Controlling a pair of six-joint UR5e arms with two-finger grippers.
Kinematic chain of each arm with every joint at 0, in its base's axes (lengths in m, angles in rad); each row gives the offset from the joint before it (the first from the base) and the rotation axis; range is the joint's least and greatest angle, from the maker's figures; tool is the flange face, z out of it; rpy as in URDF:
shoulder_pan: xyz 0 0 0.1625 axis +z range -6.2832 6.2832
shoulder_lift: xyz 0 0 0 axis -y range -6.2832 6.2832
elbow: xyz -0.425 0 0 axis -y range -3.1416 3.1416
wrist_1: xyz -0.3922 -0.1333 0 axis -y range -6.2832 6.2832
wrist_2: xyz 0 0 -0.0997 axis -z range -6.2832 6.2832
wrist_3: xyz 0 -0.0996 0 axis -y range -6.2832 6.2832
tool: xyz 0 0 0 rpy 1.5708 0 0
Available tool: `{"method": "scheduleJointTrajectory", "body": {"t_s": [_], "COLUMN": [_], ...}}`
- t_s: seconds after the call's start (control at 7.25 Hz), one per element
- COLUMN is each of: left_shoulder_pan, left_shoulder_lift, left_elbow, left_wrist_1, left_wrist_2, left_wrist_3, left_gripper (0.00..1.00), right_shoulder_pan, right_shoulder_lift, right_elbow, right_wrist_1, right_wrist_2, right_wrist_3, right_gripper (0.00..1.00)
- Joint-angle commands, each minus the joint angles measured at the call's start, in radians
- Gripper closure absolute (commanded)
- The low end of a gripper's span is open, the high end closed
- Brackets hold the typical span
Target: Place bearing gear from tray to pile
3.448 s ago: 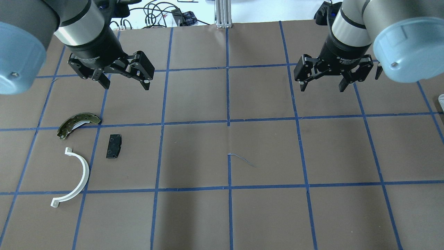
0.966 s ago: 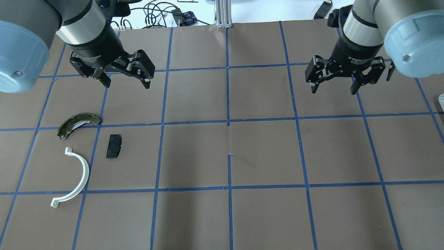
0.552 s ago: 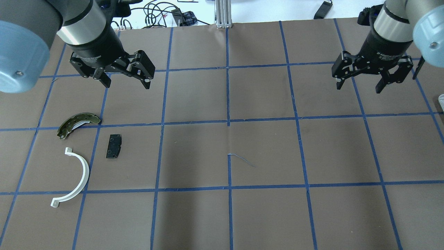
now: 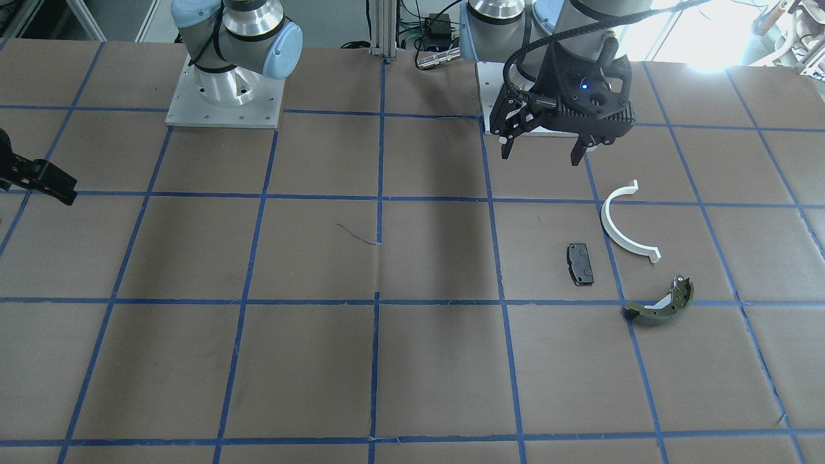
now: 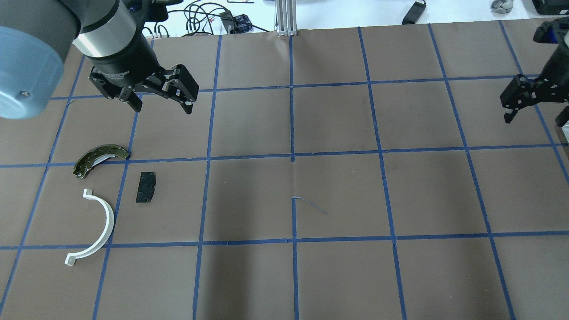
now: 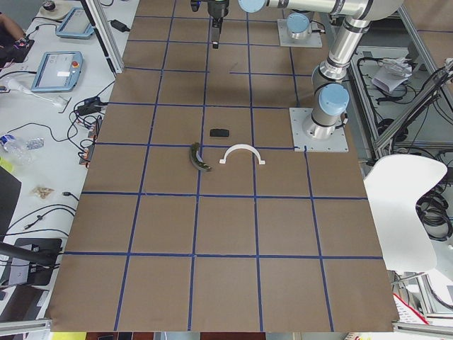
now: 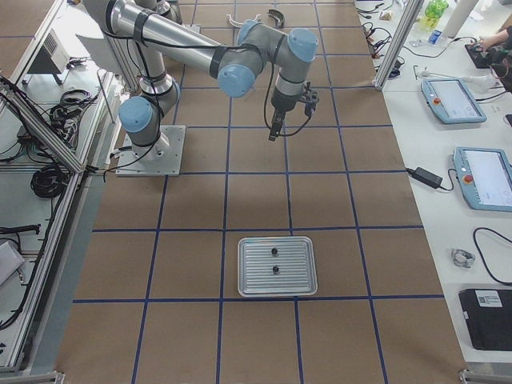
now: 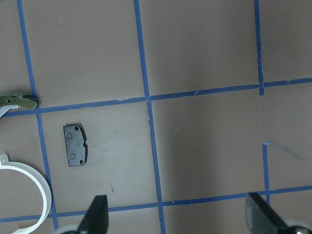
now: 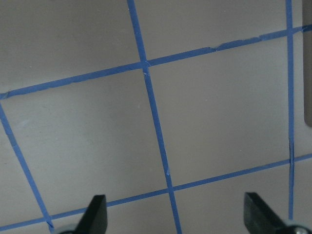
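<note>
The pile lies on the table's left: an olive-green brake shoe point(image 5: 100, 158), a black pad point(image 5: 146, 187) and a white half-ring point(image 5: 100, 226). The left wrist view shows the pad point(image 8: 75, 145) and the half-ring point(image 8: 41, 190). My left gripper point(image 5: 162, 108) hangs open and empty beyond the pile. My right gripper point(image 5: 533, 120) is open and empty near the table's right edge. The metal tray point(image 7: 300, 266) shows in the exterior right view with two small dark parts point(image 7: 274, 270) on it. They are too small to tell which is the bearing gear.
Blue tape lines point(image 5: 292, 155) divide the brown table cover into squares. Cables and an aluminium post point(image 5: 284, 18) sit beyond the far edge. The tray's edge point(image 5: 565, 131) just shows at the right border of the overhead view. Both arm bases point(image 4: 225, 96) stand at the robot's side.
My right gripper has moved steadily to the right, from the right-centre of the table to its right edge, staying open. My left gripper and the pile have not moved.
</note>
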Motion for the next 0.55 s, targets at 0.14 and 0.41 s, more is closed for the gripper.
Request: {"method": "scheduleJointTrajectory", "body": {"t_s": [0.14,0.41], "left_shoulder_pan": [0.000,0.000], "left_shoulder_lift": [0.000,0.000], "left_elbow": [-0.001,-0.001], "left_wrist_1": [0.000,0.000], "left_wrist_2": [0.000,0.000], "left_wrist_3": [-0.001,0.000], "left_gripper": [0.00,0.00], "right_shoulder_pan": [-0.192,-0.295], "right_shoulder_lift": [0.115,0.172], "right_elbow": [-0.002,-0.014], "right_wrist_1": [-0.120,-0.197], "right_wrist_2": [0.005,0.040], "right_wrist_3": [-0.339,-0.491], "right_gripper": [0.00,0.00]}}
